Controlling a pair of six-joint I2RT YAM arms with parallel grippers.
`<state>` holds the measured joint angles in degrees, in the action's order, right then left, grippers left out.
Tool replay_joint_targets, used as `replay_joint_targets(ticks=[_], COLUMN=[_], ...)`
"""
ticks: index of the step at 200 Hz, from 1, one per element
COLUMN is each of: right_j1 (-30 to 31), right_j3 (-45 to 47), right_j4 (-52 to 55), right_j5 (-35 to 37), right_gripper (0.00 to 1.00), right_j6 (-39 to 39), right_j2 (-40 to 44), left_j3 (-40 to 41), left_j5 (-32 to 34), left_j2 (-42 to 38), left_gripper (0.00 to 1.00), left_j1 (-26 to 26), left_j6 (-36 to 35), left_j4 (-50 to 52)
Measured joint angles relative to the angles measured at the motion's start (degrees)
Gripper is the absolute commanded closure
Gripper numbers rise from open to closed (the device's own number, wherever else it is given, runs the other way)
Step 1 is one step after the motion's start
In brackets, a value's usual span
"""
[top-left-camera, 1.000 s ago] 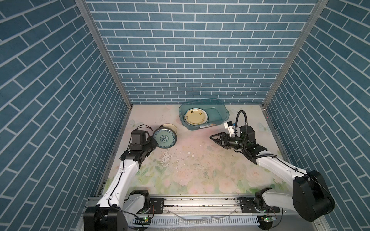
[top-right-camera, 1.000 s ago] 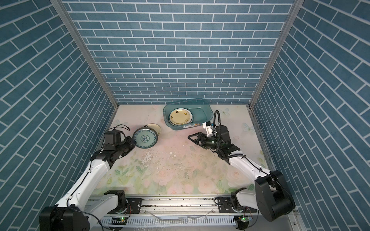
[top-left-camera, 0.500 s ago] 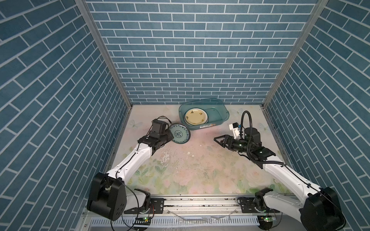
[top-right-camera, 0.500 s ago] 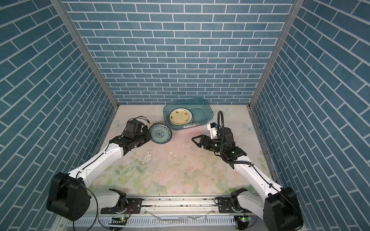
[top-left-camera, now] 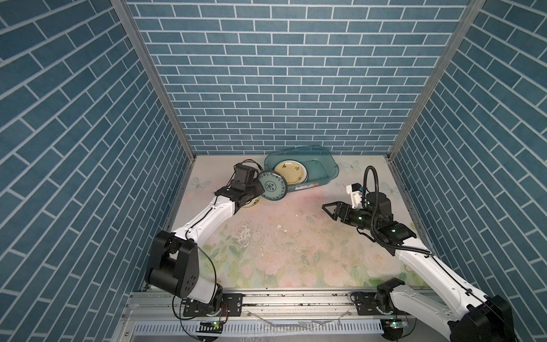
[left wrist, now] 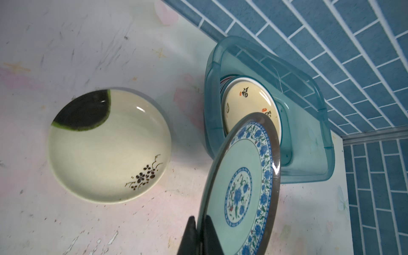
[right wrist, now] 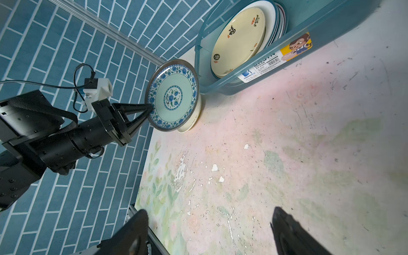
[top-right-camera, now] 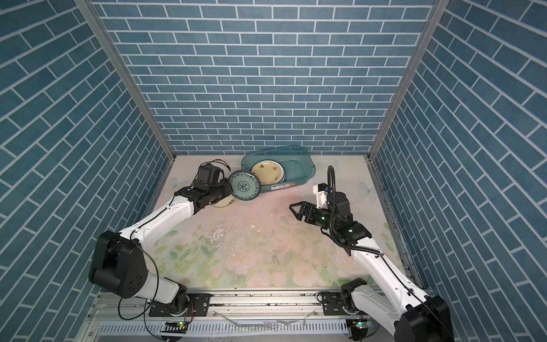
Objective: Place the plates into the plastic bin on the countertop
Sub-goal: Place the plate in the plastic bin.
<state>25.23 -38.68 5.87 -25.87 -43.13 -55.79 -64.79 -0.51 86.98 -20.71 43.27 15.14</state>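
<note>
Since the earlier frames the left gripper (top-left-camera: 260, 189) has carried the teal plate (top-left-camera: 271, 186) from the counter's left side over to the bin (top-left-camera: 321, 173); the right gripper (top-left-camera: 327, 208) has backed off a bit.

Both top views: teal plate clamped by its rim, tilted on edge, overlapping the bin's near-left corner; can't tell if touching. Yellow plate (top-left-camera: 290, 172) lies in the bin. Cream plate (top-left-camera: 254, 203) sits on the counter (top-left-camera: 296, 237), mostly hidden under the left wrist. Right gripper's jaws stand apart, empty, above mid-counter.

Left wrist view: fingers pinched on the teal plate's dark rim. Cream plate has a black-green patch + black flower sprig. Yellow plate shows black characters, red seals.

Right wrist view: bin sticker (right wrist: 276, 57) w/ cartoon monkey, barcode, a word approx. "BASIN"; smaller print unreadable. Plates under the yellow one show edges only, count unclear. Right fingers cut off at frame edge.
</note>
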Motion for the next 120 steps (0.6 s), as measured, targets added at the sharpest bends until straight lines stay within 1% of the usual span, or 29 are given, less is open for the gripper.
replay_joint_targets(ticks=[33,76,120], right_j1=[0.0,0.0,0.0], right_j3=[0.0,0.0,0.0], right_j4=[2.1,4.2,6.4], right_j5=[1.8,3.7,5.2], right_gripper=[0.12,0.12,0.12], right_j6=[0.2,0.2,1.1], right_j2=[2.6,5.3,6.5], left_j3=[-8.2,-21.7,-34.3], left_j5=[1.6,3.7,3.1], left_j2=[5.9,15.9,26.5], left_gripper=[1.0,1.0,1.0], left_j1=[0.0,0.0,-0.1], left_j6=[-1.8,-4.9,-6.4], left_j4=[0.8,3.5,7.6])
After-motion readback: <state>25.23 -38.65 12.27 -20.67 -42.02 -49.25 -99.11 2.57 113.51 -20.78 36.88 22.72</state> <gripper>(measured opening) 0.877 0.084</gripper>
